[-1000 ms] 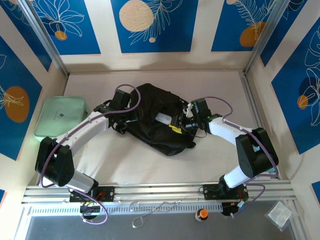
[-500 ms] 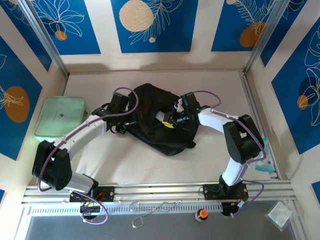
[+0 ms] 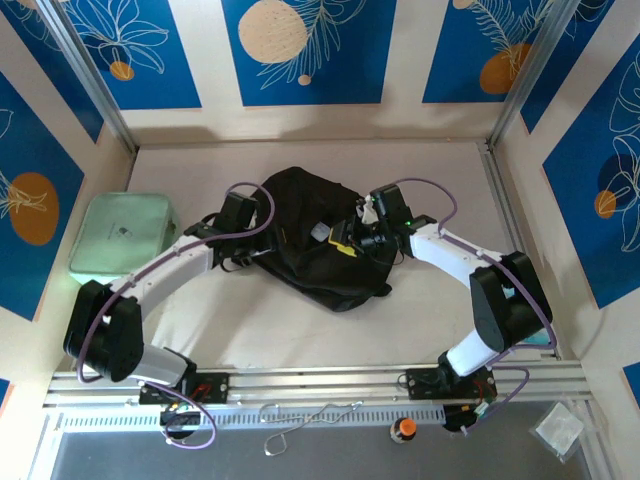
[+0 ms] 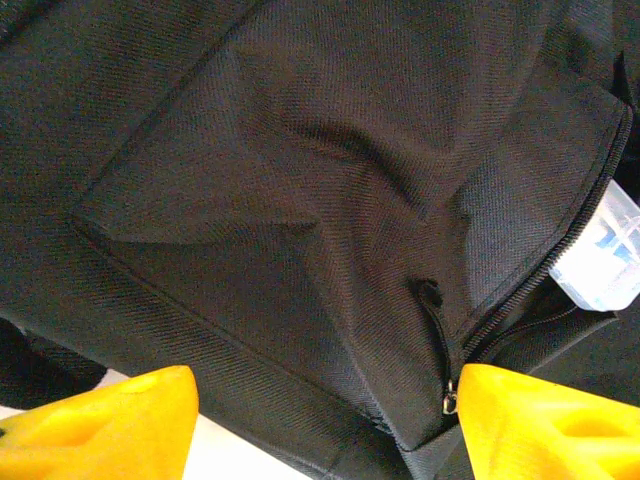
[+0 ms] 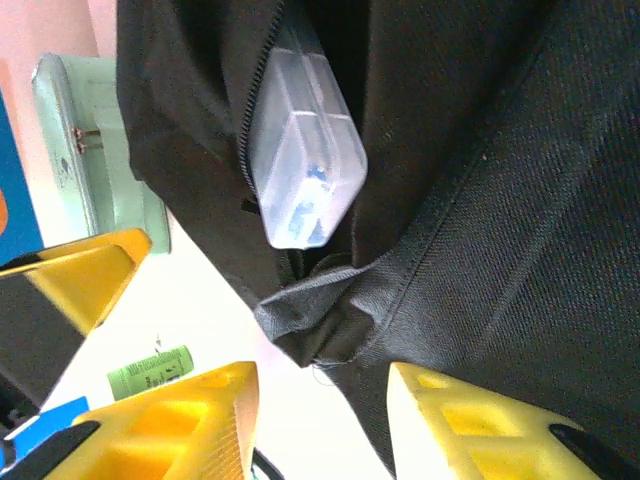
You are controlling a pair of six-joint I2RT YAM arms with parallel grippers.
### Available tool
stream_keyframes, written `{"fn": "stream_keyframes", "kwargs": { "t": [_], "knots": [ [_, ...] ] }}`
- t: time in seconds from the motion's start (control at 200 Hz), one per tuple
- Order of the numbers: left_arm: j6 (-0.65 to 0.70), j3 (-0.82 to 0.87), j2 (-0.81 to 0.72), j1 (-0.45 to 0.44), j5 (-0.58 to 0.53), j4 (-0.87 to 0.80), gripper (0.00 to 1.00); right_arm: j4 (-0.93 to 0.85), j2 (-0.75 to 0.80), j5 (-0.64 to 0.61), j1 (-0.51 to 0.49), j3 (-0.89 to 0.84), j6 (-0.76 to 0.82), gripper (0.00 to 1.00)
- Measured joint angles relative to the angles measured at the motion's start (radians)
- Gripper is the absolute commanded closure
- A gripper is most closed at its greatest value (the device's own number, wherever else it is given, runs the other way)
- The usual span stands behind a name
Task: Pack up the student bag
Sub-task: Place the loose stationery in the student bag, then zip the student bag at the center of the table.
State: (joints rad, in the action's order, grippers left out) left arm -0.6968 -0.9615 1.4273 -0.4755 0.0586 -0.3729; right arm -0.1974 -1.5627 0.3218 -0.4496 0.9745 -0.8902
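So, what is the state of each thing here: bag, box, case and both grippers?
Black soft fabric backpack: lying flat, one zip pocket open.
Clear rectangular plastic box: sticking partly out of that pocket.
Mint-green rectangular zip case: closed, lying apart from the backpack.
Left gripper: open, at the backpack's corner.
Right gripper: open, holding nothing.

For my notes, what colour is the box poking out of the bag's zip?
The box is translucent clear, blue inside; clearest in right wrist view.

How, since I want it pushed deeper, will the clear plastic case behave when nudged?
The clear plastic case looks rigid, so it probably keeps its shape. Its smooth shell may slip. The student bag, visibly creased, likely gives way.
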Motion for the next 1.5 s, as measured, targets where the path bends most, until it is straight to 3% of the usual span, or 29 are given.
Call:
{"fn": "stream_keyframes", "kwargs": {
  "t": [0.335, 0.535, 0.73, 0.905, 1.15, 1.345, 1.495],
  "knots": [
    [-0.037, 0.029, 0.000, 0.000, 0.043, 0.045, 0.32, -0.069, -0.170, -0.091, -0.034, 0.188, -0.008, 0.73],
    [-0.043, 0.039, 0.000, 0.001, 0.054, 0.053, 0.32, -0.093, -0.259, -0.113, -0.055, 0.278, -0.005, 0.88],
    [-0.060, 0.057, 0.000, 0.002, 0.058, 0.068, 0.33, -0.015, -0.332, -0.086, -0.062, 0.300, -0.018, 0.89],
    [-0.087, 0.075, 0.000, 0.004, 0.079, 0.096, 0.41, 0.062, -0.370, -0.047, -0.061, 0.300, -0.027, 0.85],
    [-0.135, 0.106, 0.009, 0.004, 0.148, 0.163, 0.66, 0.077, -0.281, -0.061, -0.065, 0.222, 0.010, 0.71],
    [-0.161, 0.153, 0.032, 0.004, 0.177, 0.200, 0.70, -0.024, -0.139, -0.125, -0.092, 0.198, 0.125, 0.63],
    [-0.167, 0.172, 0.050, 0.005, 0.194, 0.229, 0.74, -0.111, -0.119, -0.184, -0.130, 0.230, 0.229, 0.61]
  ]
}}
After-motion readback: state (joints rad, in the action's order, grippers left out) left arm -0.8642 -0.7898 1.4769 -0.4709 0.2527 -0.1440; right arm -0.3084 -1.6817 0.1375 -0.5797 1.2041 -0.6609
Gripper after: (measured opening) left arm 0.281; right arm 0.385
